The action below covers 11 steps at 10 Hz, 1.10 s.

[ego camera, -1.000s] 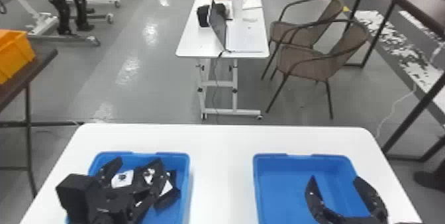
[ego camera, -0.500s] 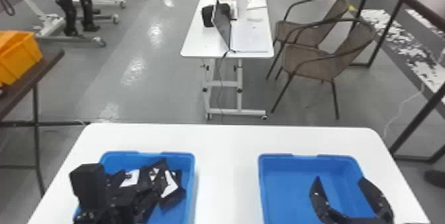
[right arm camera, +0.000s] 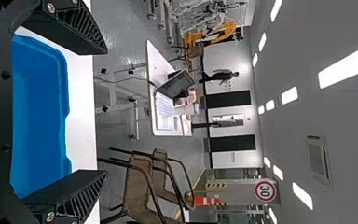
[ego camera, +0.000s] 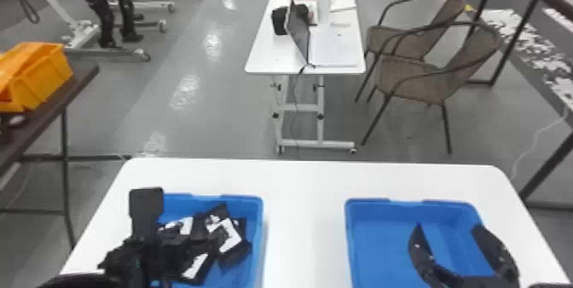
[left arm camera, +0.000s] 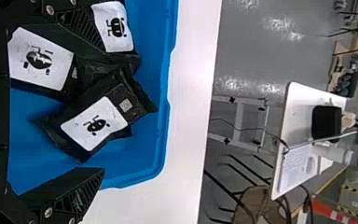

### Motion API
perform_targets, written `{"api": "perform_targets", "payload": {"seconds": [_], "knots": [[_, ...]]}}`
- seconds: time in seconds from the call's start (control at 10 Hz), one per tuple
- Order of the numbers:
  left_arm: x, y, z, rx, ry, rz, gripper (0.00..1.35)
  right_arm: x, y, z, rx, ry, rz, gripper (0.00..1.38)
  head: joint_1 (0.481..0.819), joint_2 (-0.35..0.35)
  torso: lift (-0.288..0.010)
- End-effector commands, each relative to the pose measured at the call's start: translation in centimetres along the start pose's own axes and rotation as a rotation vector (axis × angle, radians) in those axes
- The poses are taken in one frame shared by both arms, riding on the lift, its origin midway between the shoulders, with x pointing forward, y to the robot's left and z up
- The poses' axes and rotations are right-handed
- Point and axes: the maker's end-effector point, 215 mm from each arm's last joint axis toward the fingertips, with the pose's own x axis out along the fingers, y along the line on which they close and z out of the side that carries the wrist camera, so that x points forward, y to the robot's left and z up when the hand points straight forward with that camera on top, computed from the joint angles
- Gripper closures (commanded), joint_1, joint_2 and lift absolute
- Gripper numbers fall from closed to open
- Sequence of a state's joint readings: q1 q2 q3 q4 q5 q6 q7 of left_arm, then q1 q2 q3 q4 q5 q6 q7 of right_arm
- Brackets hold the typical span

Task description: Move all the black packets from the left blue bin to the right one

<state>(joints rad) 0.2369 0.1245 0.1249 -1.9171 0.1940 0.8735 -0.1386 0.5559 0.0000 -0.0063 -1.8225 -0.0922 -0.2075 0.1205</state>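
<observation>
Forward and slightly across the left blue bin: that is how my left gripper has moved since the earlier frame, and its upright black block has come down with it. Over the right blue bin, my right gripper keeps its place. The head view has also shifted slightly.

Seen from the left wrist, my left gripper has its two flat fingers wide apart, with nothing clamped between them. Several black packets with white labels lie there in the left bin, overlapping at different angles. One finger overlaps part of the heap in that view; I cannot tell whether it touches.

My right gripper's fingers also stand well apart, holding nothing, pointing forward above the right bin.

Both bins sit side by side on a white table, with a gap between them. Beyond it, a laptop lies open on a white desk, near brown chairs. Off to the left, an orange bin rests on a dark side table.
</observation>
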Motion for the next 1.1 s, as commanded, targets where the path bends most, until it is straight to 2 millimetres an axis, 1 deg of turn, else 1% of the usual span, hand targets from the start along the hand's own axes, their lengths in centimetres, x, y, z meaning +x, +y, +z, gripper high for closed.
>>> {"api": "perform_targets", "payload": {"seconds": [0.0, 0.1, 0.3, 0.4, 0.6, 0.7, 0.8, 0.9, 1.0], "knots": [[1.3, 0.5, -0.1, 0.030, 0.051, 0.012, 0.13, 0.1, 0.0, 0.0, 0.002, 0.000, 0.000, 0.10, 0.695, 0.081, 0.000], [2.2, 0.7, -0.1, 0.061, 0.083, 0.005, 0.13, 0.0, 0.0, -0.2, 0.004, 0.003, 0.000, 0.10, 0.695, 0.080, 0.000], [4.6, 0.0, -0.6, 0.146, 0.151, -0.040, 0.13, 0.2, 0.0, -0.2, 0.009, 0.002, 0.000, 0.10, 0.695, 0.073, 0.000], [5.5, -0.1, -1.3, 0.164, 0.185, -0.048, 0.13, 0.3, 0.0, -0.2, 0.010, 0.002, 0.001, 0.10, 0.695, 0.066, 0.000], [6.4, 0.2, -1.8, 0.191, 0.220, -0.030, 0.13, 0.1, 0.0, -0.5, 0.016, 0.006, 0.001, 0.10, 0.695, 0.064, 0.000], [7.0, 0.5, -1.7, 0.209, 0.231, -0.020, 0.13, 0.1, 0.0, -0.6, 0.018, 0.007, 0.002, 0.10, 0.695, 0.067, 0.000], [7.8, 0.2, -1.7, 0.218, 0.238, -0.042, 0.15, 0.1, 0.0, -0.5, 0.020, 0.007, 0.002, 0.10, 0.695, 0.069, 0.000], [8.3, 0.2, -1.6, 0.224, 0.247, -0.052, 0.30, 0.2, 0.0, -0.6, 0.020, 0.008, 0.003, 0.10, 0.695, 0.066, 0.000], [8.5, 0.4, -1.5, 0.232, 0.244, -0.052, 0.64, 0.2, 0.0, -0.6, 0.021, 0.008, 0.004, 0.10, 0.695, 0.064, 0.000]]}}
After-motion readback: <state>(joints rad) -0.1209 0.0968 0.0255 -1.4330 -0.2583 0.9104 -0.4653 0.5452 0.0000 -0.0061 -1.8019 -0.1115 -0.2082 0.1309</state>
